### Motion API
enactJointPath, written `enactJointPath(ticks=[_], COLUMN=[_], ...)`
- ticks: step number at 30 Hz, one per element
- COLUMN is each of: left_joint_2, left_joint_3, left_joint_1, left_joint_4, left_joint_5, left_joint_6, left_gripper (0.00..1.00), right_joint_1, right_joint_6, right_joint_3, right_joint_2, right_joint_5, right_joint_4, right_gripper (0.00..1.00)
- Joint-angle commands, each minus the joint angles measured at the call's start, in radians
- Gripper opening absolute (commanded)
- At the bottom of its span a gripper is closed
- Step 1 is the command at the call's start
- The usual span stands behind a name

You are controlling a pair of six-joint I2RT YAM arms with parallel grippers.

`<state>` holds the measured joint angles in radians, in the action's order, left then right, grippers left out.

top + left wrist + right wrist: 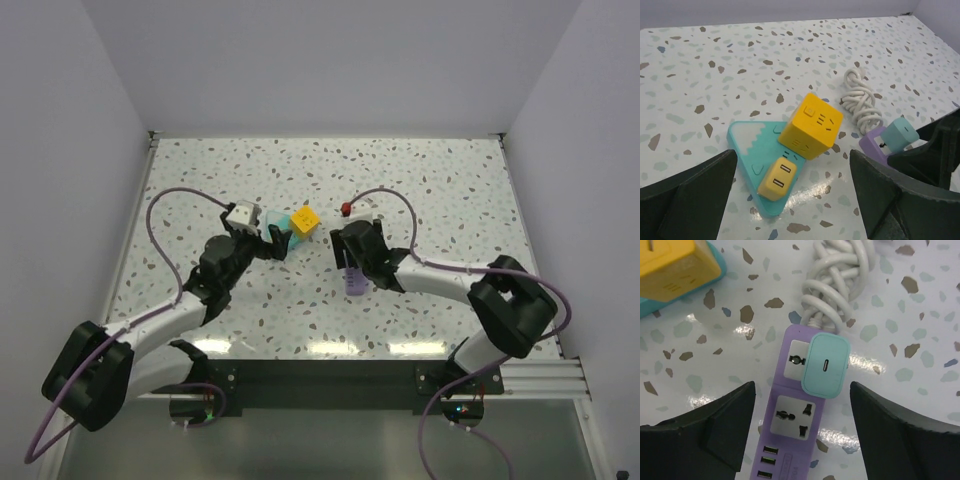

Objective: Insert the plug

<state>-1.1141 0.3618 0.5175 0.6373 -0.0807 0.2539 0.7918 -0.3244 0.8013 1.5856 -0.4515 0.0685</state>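
A purple power strip (pixel 790 440) lies on the speckled table, with a teal charger plug (pixel 826 365) sitting in its far socket. My right gripper (pixel 802 440) is open just above the strip, fingers either side of it, holding nothing. The strip (pixel 875 146) and teal plug (pixel 901 133) also show in the left wrist view. My left gripper (pixel 790 200) is open and empty, close to the left of a teal triangular base (pixel 752 150) that carries a small yellow USB adapter (pixel 777 178) and a yellow cube socket (pixel 809 125). In the top view the grippers are at centre left (pixel 272 243) and centre (pixel 352 262).
The strip's coiled white cord (pixel 837 285) lies just beyond it, also in the left wrist view (pixel 860 100). A red cable connector sits on the right gripper's camera. White walls bound the table (pixel 450 190) on three sides.
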Motion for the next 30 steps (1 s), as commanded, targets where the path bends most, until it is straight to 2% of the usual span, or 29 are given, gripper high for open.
enactJointPath(ticks=[1,3,4,8,11,12,14,23,30], left_joint_2=[0.055,0.079,0.108,0.189,0.244,0.266,0.281,0.319,0.298], left_joint_3=[0.075,0.089,0.092,0.106,0.117,0.118,0.121,0.161,0.187], left_joint_1=[-0.007,-0.005,-0.005,-0.005,-0.005,-0.005,-0.007,-0.007,-0.007], left_joint_4=[-0.114,-0.148,-0.181,-0.27,-0.33,-0.343,-0.37,-0.433,-0.45], left_joint_5=[-0.097,-0.155,-0.184,-0.344,-0.43,-0.445,-0.481,-0.547,-0.551], left_joint_6=[0.027,0.031,0.036,0.061,0.074,0.079,0.081,0.079,0.07], left_gripper=[1.0,1.0,1.0,1.0,1.0,1.0,1.0,1.0,1.0], right_joint_1=[0.001,0.0,0.0,-0.045,-0.155,-0.223,-0.267,-0.443,-0.483], right_joint_6=[0.057,0.083,0.093,0.125,0.116,0.105,0.105,0.058,0.035], right_joint_3=[0.073,0.065,0.062,0.039,0.0,-0.013,-0.042,-0.155,-0.197], right_joint_2=[-0.124,-0.189,-0.209,-0.291,-0.341,-0.354,-0.389,-0.516,-0.578], right_joint_5=[0.005,0.004,0.001,0.046,0.153,0.171,0.178,0.26,0.286], right_joint_4=[-0.026,-0.009,0.0,0.005,0.023,0.028,0.037,0.085,0.094], right_gripper=[0.81,0.9,0.98,0.99,0.99,0.99,0.99,0.99,0.99])
